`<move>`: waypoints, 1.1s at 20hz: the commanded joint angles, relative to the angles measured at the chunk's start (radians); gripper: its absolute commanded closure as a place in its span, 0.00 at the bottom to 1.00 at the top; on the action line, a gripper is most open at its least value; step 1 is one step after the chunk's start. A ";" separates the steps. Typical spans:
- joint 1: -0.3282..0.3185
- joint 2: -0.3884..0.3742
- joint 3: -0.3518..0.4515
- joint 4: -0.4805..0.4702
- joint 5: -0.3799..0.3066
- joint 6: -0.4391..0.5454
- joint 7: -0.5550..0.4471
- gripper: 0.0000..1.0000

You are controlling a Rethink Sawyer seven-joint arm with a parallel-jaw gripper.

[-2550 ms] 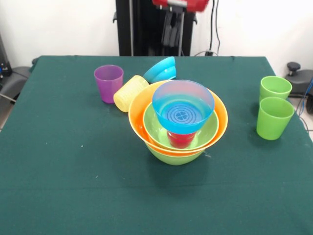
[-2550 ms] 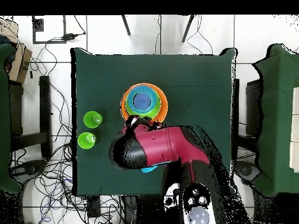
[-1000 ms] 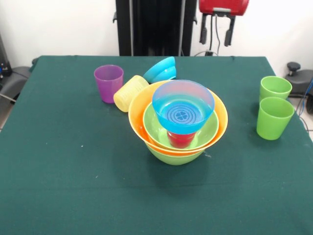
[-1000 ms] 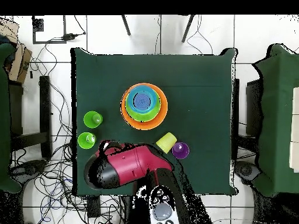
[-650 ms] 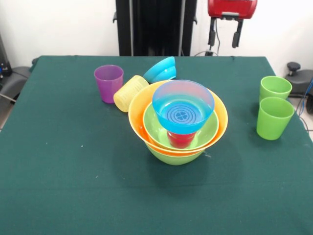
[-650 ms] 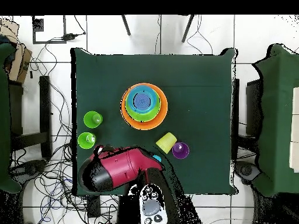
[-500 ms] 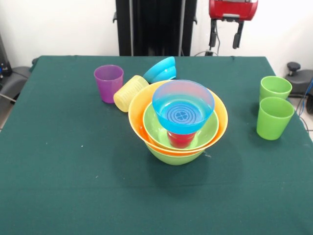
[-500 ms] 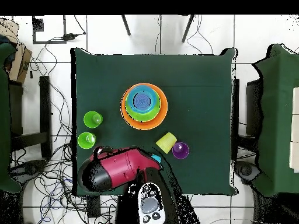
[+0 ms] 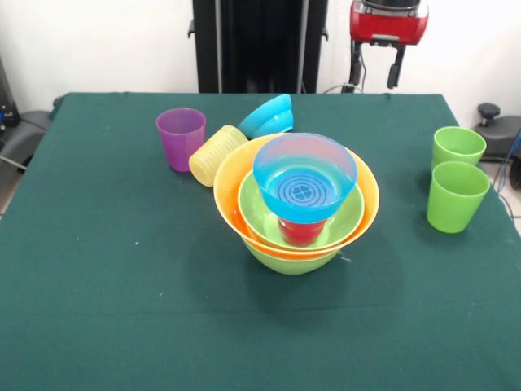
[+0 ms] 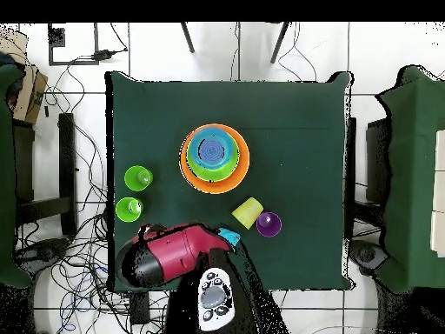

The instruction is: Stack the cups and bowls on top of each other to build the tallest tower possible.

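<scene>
Green-covered bench (image 9: 122, 309) carries the tower (image 9: 297, 212) at centre, a blue bowl (image 9: 304, 177) resting on top. Gripper (image 9: 375, 63) hangs above the far edge, jaws apart, holding nothing.

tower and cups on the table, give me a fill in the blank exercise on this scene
1. The topmost piece of the tower is a bowl coloured ____.
2. That bowl rests on a cup coloured ____.
3. The yellow cup lies on its ____, beside the upright purple cup.
4. The two green cups stand ____, apart from the tower.

Missing words: blue; red; side; upright
</scene>
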 commanded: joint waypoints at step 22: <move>0.185 0.157 -0.127 -0.106 0.191 -0.104 0.151 0.00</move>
